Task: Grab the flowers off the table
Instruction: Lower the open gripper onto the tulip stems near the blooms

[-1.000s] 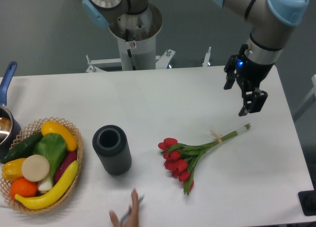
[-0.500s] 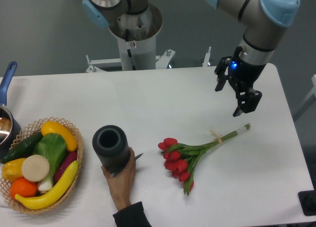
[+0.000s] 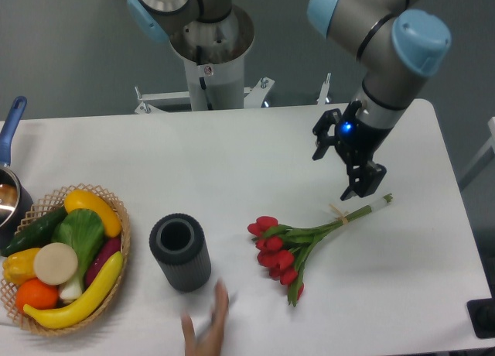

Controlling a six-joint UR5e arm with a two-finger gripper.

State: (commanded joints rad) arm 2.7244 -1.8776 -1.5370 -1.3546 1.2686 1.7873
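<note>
The flowers (image 3: 288, 244), a bunch of red tulips with green leaves and long green stems tied by a pale band, lie on the white table (image 3: 255, 155) right of centre, blooms toward the front left, stem ends pointing right. My gripper (image 3: 339, 170) hangs above the table just left of and above the stem ends, close to the pale band. Its black fingers are spread apart and hold nothing.
A dark grey ribbed cylinder vase (image 3: 180, 251) stands upright left of the flowers. A wicker basket of vegetables (image 3: 62, 255) sits at the front left, with a blue-handled pot (image 3: 9, 178) behind it. A person's hand (image 3: 207, 333) reaches in at the front edge.
My gripper has moved left and slightly down toward the tied stems. The person's hand grasped the vase, shifted it slightly, then drew back toward the front edge.
</note>
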